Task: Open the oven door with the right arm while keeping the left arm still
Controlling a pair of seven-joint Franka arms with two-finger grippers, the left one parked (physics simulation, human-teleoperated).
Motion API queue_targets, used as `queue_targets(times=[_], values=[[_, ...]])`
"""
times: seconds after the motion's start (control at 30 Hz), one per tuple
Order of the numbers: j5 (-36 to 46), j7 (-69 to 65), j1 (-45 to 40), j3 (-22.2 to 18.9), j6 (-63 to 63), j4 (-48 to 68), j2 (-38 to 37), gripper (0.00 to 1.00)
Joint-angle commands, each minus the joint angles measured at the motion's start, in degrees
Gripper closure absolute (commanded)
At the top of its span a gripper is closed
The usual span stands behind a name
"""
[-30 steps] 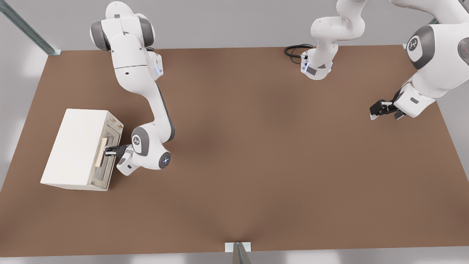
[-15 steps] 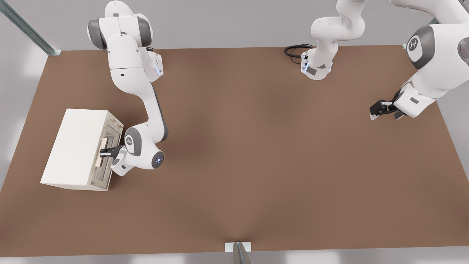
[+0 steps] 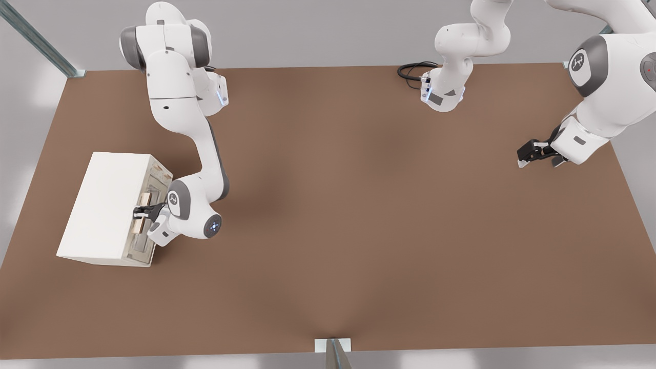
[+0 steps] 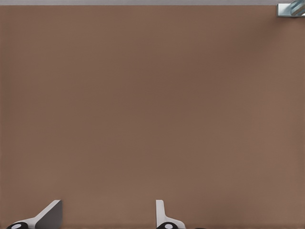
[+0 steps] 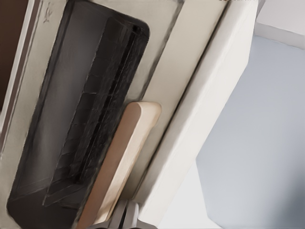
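Observation:
The cream oven [image 3: 105, 205] stands on the brown table at the front view's left, its windowed door [image 3: 154, 197] facing the front view's right and lying flat against the oven's front. The pale wooden bar handle [image 3: 137, 227] runs along the door's upper edge. My right arm's gripper [image 3: 139, 213] is at the middle of that handle, closed, with both fingers together between the bar and the oven's top edge. In the right wrist view the handle [image 5: 121, 157] runs past the dark glass window [image 5: 71, 119] down to the gripper [image 5: 121, 220] at the frame's edge.
The table [image 3: 359, 230] stretches wide to the front view's right of the oven. A black cable [image 3: 412, 69] lies coiled at the far edge. Metal posts stand at the far left corner [image 3: 36, 38] and the near edge's middle [image 3: 333, 351].
The right arm's gripper has moved toward the oven, from just in front of the door to behind the handle. The door has not moved.

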Motion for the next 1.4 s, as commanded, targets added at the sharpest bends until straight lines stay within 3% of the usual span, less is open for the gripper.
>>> queue_targets(times=[0.0, 0.53, 0.67, 0.77, 0.83, 0.9, 0.93, 0.97, 1.0, 1.03, 1.07, 1.13, 1.37], values=[[0.00, -0.03, 0.24, 0.04, -0.01, 0.07, -0.01, 1.00], [0.26, 0.76, 1.91, 0.13, 1.05, 0.33, 1.04, 1.00], [0.79, 1.02, 6.39, 1.27, -1.50, 4.02, 0.60, 1.00], [9.48, 2.96, 7.01, 4.16, -4.40, 6.49, -4.05, 1.00], [20.11, -1.96, -0.81, 12.08, -5.46, 6.49, -14.68, 1.00], [35.05, -11.80, -7.75, 14.37, -8.87, 12.54, -20.58, 1.00], [38.14, -14.88, -9.77, 14.37, -13.01, 18.08, -20.75, 0.94], [38.41, -18.39, -11.27, 14.28, -15.83, 20.90, -21.98, 0.78], [38.84, -20.33, -13.20, 14.28, -16.00, 22.13, -23.39, 0.57], [42.97, -20.33, -15.22, 13.93, -15.74, 22.13, -24.36, 0.17], [43.42, -20.86, -15.66, 13.49, -15.39, 22.13, -25.24, 0.00], [43.77, -24.90, -16.10, 11.21, -14.95, 22.31, -27.26, 0.00], [43.77, -25.52, -18.57, 10.94, -13.63, 26.00, -26.38, 0.00]])
